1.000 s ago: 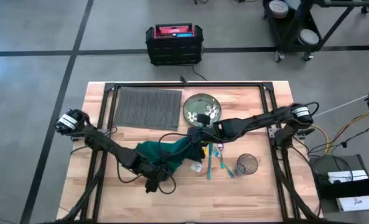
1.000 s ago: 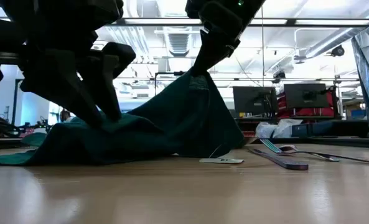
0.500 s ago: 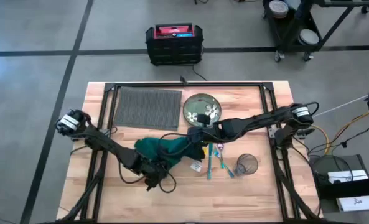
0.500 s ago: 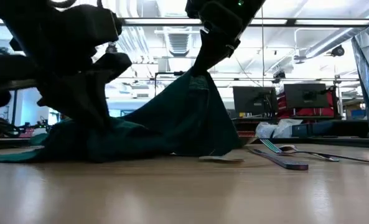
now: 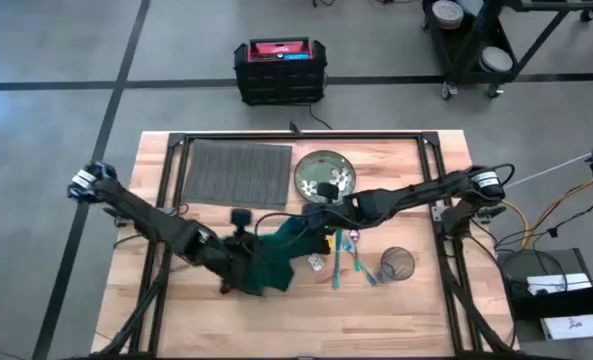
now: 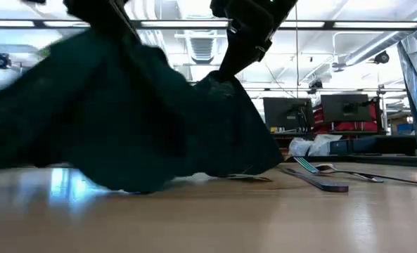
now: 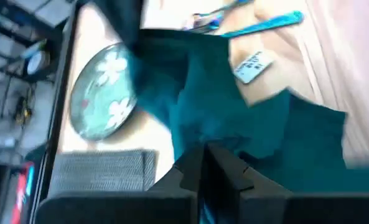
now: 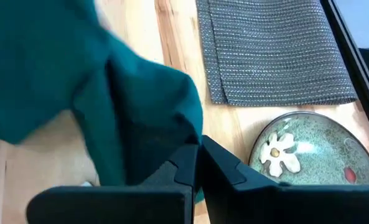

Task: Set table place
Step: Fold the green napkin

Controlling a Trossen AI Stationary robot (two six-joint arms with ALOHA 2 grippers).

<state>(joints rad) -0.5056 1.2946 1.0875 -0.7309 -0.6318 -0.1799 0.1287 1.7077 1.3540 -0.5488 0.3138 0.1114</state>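
We are both holding the green napkin (image 5: pixel 274 255) over the table (image 5: pixel 416 300). Our left gripper (image 5: pixel 244 268) is pinched tight on one side of the cloth, near the front middle of the table. Our right gripper (image 5: pixel 316 222) is pinched tight on the other side, a bit higher, so the napkin hangs between them like a little tent. In the low view the cloth is blurry on the left arm's side, so we think that end is lifted off the wood, but we are not sure.

The grey placemat (image 5: pixel 238 172) lies flat at the back left of the table, well apart from the napkin. The plate (image 5: pixel 324 176) with flowers sits just beside the mat, on the bare wood, not on it. The blue forks and spoons (image 5: pixel 348 258) lie near the napkin, and the wire cup (image 5: pixel 397 264) stands beside them.

The napkin is soft and light. It bends and droops and will not break. It is best held by its edges or corners, pulled apart gently, so it spreads out flat. The mat looks floppy too. The plate looks hard and could crack, so it needs a careful grip on its rim.
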